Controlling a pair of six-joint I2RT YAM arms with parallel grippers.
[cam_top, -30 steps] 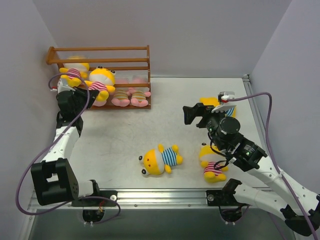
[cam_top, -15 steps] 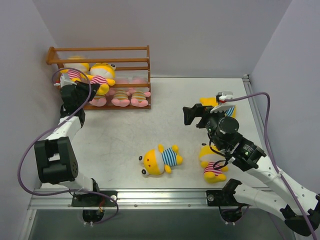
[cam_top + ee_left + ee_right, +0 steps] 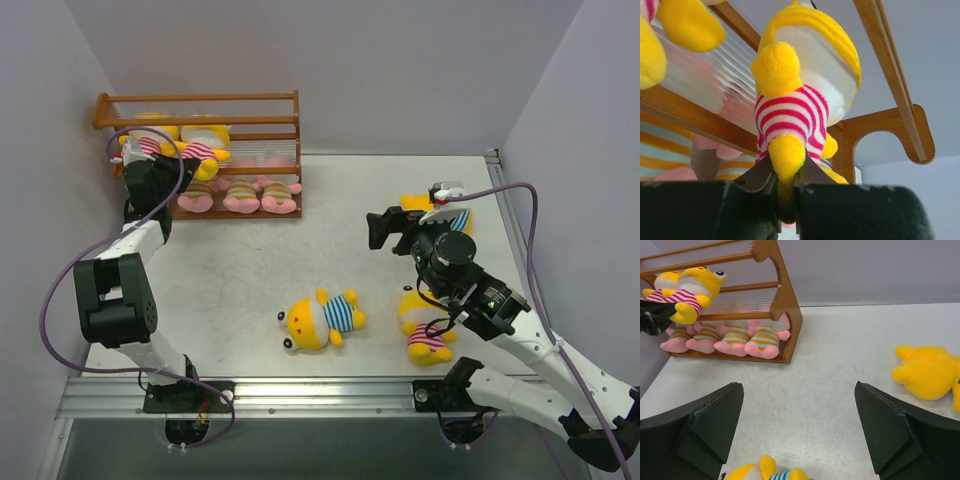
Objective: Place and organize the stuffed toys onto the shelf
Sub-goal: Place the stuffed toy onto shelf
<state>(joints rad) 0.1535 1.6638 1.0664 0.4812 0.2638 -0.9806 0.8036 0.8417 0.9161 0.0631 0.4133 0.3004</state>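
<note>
Plain lilac-grey walls (image 3: 400, 60) on three sides of a pale table (image 3: 250, 270)

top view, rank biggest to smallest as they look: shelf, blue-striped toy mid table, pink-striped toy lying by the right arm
1. shelf
2. blue-striped toy
3. pink-striped toy, which looks smaller, though the right arm covers part of it

A: The overhead view?
B: High behind the arm bases, looking down over the grey tabletop (image 3: 250, 250). The orange-brown wooden slatted shelf (image 3: 200, 98) lies at 11 o'clock.
A: And the wrists?
B: Left looks upward, pressed close to a yellow plush toy in a pink-striped shirt (image 3: 790, 115). Right looks low across the tabletop, farther off. All three share shelf and toy.
</note>
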